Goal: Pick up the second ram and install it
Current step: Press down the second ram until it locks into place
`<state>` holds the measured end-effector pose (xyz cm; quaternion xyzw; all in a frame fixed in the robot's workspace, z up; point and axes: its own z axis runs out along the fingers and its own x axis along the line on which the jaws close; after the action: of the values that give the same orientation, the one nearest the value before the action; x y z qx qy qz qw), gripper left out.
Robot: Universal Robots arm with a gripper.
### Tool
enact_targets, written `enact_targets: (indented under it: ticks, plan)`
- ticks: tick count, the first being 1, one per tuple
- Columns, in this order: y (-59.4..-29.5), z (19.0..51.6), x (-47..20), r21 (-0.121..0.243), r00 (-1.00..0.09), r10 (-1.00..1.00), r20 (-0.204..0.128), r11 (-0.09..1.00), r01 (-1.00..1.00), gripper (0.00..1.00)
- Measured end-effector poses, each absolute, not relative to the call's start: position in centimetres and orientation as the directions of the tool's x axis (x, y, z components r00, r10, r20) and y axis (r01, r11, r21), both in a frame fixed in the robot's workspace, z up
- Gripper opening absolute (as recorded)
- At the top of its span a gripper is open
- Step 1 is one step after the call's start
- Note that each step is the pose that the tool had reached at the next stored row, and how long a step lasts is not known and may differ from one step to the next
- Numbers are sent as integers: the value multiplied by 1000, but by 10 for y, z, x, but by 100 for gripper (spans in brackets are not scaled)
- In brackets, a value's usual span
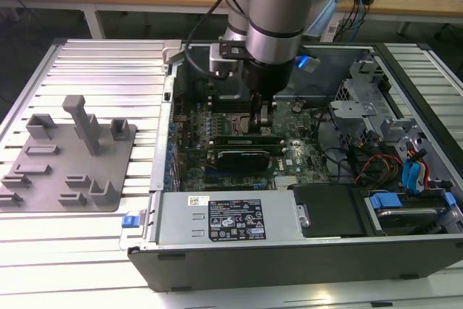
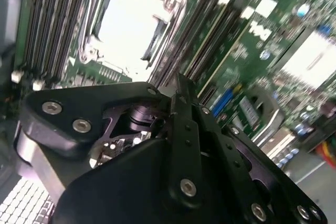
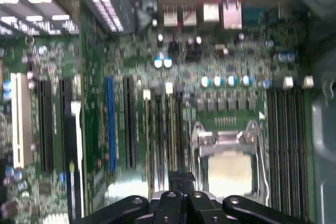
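One case: open black metal computer case (image 1: 239,255), green motherboard (image 1: 194,151) inside.
Gripper: black gripper (image 1: 261,115) low over motherboard's middle; jaws shut.
Ram: thin green ram stick (image 1: 249,138) just beneath gripper, beside silver processor socket (image 3: 229,150).

Your bench (image 1: 94,70) is a ribbed, pale metal surface. At its nine o'clock side in the exterior view you have a grey fixture plate (image 1: 69,164) with upright pegs and blocks lying flat on it. From the centre out to three o'clock sits the open computer case (image 1: 289,251), resting directly on the ribs.
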<state>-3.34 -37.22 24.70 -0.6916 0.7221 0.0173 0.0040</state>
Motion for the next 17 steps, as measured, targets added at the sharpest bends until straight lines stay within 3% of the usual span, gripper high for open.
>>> enact_targets:
  ticks: [17]
  plan:
    - [-372,232,-59,9,-29,-999,-30,28,-1000,8]
